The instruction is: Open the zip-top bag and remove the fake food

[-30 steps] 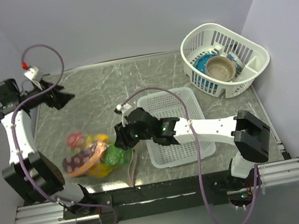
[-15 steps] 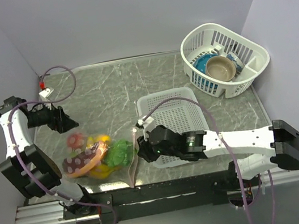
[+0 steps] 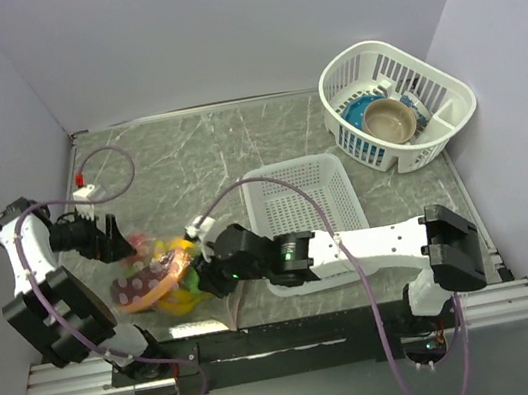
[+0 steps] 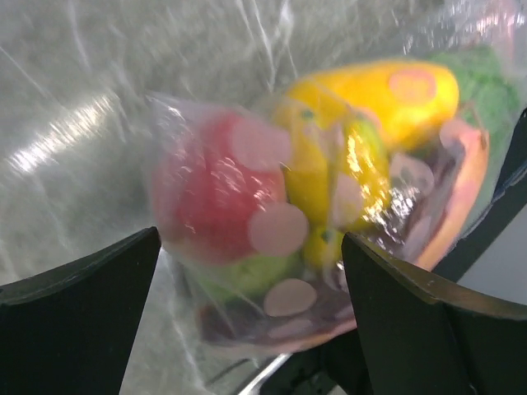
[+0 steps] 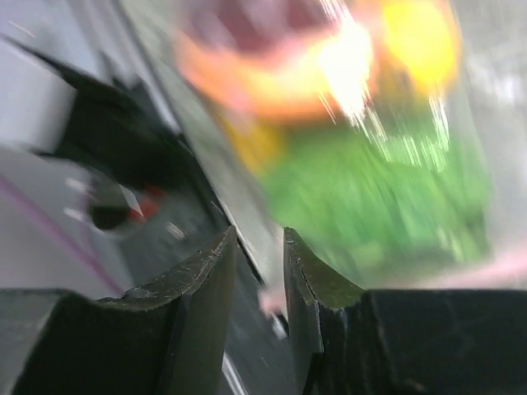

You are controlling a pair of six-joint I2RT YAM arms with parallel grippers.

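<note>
Left gripper [image 4: 251, 239] is open beside the clear floppy zip-top bag [image 3: 156, 281] at 8 o'clock, right gripper [image 5: 259, 234] is partly open; colourful plastic fake food [image 4: 370, 99] all inside yet.

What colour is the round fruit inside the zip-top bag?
The round fruit is pink-red, clearest in the left wrist view.

The top external view looks steeply down from high behind the near edge onto the whole tabletop [image 3: 197, 158]. Each wrist view looks out between its own jaws, very close on the zip-top bag [image 4: 288, 214]. All three views share this bag, though the right wrist view is blurred.
</note>
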